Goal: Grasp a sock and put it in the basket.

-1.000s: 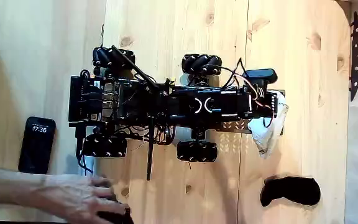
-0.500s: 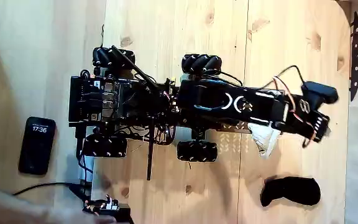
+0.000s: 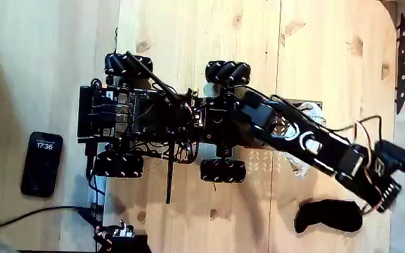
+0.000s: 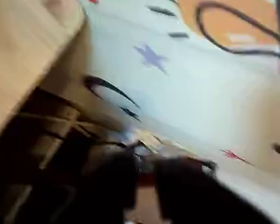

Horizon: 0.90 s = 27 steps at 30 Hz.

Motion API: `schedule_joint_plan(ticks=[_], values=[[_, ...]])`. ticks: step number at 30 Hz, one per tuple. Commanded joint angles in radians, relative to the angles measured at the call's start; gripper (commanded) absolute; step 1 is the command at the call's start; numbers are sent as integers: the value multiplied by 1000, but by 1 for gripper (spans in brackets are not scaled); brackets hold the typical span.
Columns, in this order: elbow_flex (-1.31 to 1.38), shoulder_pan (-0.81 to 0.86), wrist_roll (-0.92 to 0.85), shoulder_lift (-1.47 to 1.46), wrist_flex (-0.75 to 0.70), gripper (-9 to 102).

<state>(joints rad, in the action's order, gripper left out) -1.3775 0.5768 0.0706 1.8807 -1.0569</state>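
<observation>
- Since the earlier frame, the arm [image 3: 308,144] has swung out past the basket [image 3: 269,163] toward the lower right of the fixed view.
- Sock [image 3: 328,216] lies on the table, long axis left-right, just below-left of the claw [image 3: 385,200].
- Whether the claw is open, I cannot tell, but it is not holding anything.

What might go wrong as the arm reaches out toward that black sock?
The gripper hangs past the sock's right end in the fixed view, so it may close on bare wood. The white fabric bundle lies by the arm's path and could snag. The wrist view is blurred, so aiming may be poor.
</observation>
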Motion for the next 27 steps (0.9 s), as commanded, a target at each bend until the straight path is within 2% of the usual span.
schedule_joint_plan(ticks=[1, 7, 14, 19, 22, 27], values=[[117, 14, -17, -40, -11, 1], [236, -3, -18, -98, -60, 1], [236, -49, 2, -144, -232, 1], [236, -69, 9, -210, -275, 19], [232, -74, 0, -319, -268, 22], [233, -38, -18, -565, -161, 27]])
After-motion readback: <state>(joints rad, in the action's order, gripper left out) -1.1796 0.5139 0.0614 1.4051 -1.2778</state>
